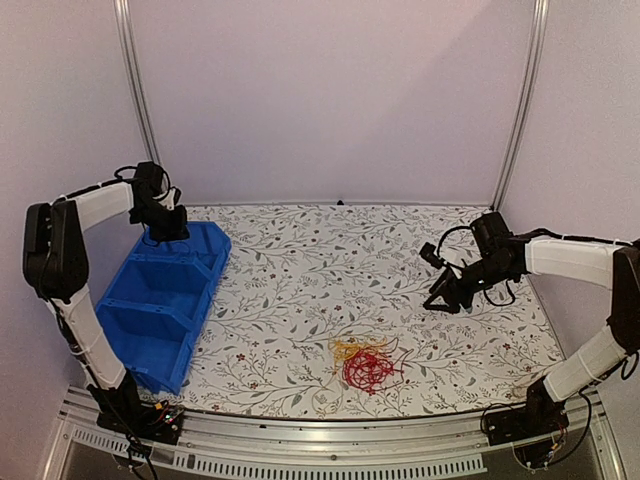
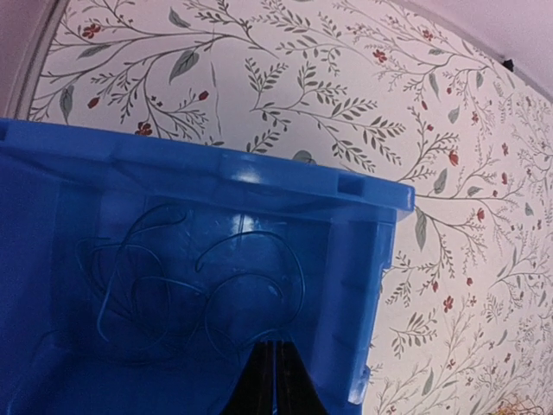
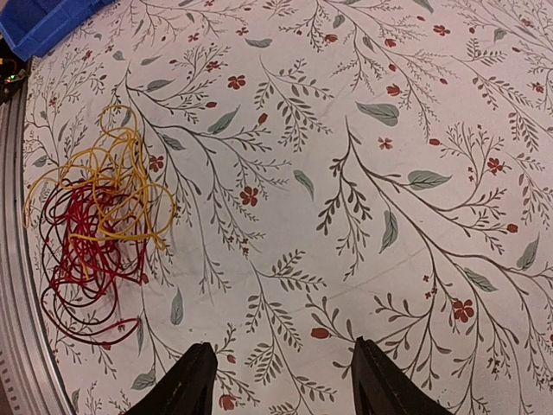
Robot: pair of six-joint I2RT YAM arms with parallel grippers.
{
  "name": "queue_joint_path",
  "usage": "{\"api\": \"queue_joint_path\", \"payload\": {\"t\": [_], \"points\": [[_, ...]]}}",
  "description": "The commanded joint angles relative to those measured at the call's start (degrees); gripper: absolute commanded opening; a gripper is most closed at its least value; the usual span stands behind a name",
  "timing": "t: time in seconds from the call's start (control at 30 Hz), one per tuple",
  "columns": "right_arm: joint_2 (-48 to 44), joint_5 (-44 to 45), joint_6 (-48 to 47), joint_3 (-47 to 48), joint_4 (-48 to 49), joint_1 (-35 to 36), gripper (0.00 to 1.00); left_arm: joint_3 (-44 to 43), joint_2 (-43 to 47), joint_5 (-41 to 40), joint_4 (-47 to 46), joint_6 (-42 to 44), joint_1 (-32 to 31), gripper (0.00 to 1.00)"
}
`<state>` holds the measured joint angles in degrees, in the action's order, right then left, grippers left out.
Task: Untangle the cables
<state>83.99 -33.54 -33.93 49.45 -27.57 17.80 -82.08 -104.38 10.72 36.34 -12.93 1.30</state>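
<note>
The task looks about a third done: the blue cable point(image 2: 199, 294) lies by itself in loose loops in the far compartment of the blue bin point(image 2: 216, 173) at the table's point(image 1: 330, 260) 9 o'clock. The left gripper point(image 1: 165, 228) hangs just above it, jaws pressed together on it. The red and yellow cables point(image 1: 368, 365) remain one knotted clump at about 6 o'clock near the front edge, while the right gripper point(image 1: 445, 298) hovers at 3 o'clock, well apart from it, jaws spread wide and holding nothing.
</note>
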Motion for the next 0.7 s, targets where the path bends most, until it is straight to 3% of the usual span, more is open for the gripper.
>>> {"api": "queue_joint_path", "payload": {"t": [0.0, 0.17, 0.27, 0.33, 0.47, 0.67], "points": [[0.86, -0.79, -0.75, -0.23, -0.79, -0.36, 0.58, -1.95, -1.21, 2.11, 5.01, -1.03, 0.72, 0.0], [1.95, -0.91, -0.87, 0.16, -1.31, -0.33, 0.58, -4.29, 0.56, 0.36, 9.35, 0.24, 0.8, 0.0], [2.27, -1.23, -1.0, 0.29, -1.43, -0.33, 0.58, -8.68, 0.12, -3.9, 13.27, 1.04, 0.98, 0.25], [2.54, -1.37, -1.05, 0.38, -1.58, -0.35, 0.58, -11.99, 0.16, -5.93, 15.73, 1.22, 0.98, 0.35], [2.76, -1.35, -1.06, 0.47, -1.65, -0.36, 0.58, -14.47, 3.23, -7.37, 16.64, 0.74, 0.96, 0.44], [2.85, -1.4, -1.2, 0.47, -1.78, -0.33, 0.58, -8.88, 7.82, -6.63, 16.6, 0.55, 0.9, 0.5]]}}
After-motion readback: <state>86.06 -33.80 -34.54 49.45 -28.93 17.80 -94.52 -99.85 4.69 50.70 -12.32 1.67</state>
